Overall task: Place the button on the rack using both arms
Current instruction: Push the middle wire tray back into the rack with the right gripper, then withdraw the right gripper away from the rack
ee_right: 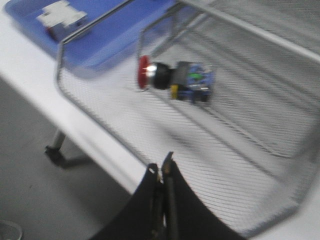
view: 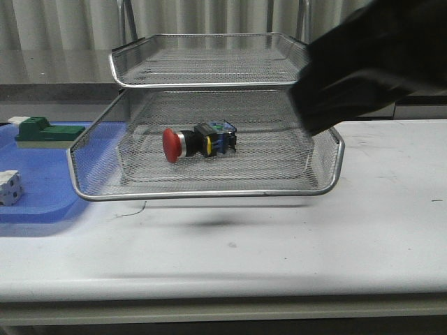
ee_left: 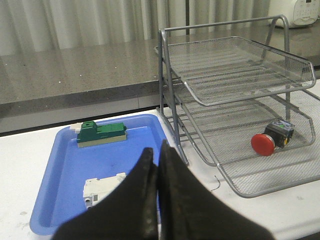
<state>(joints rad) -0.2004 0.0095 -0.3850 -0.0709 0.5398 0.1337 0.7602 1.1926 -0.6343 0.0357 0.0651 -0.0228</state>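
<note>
Front view: the button (view: 199, 142) lies on its side mid-frame in the rack (view: 209, 193) lower tier, long axis horizontal, red cap pointing left, bare mesh all round. Left wrist view: left gripper (ee_left: 156, 156), fingers pressed together, empty, at lower centre over the blue tray (ee_left: 55, 200). Right wrist view: right gripper (ee_right: 162, 172), fingers together, empty, at bottom centre by the rack's front rim.

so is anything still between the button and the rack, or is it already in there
Nothing visible stands in the way: the button already lies on its side on the mesh of a lower tier of the rack, red cap toward the blue tray. Both end effectors, left and right, are closed and clear of it.
</note>
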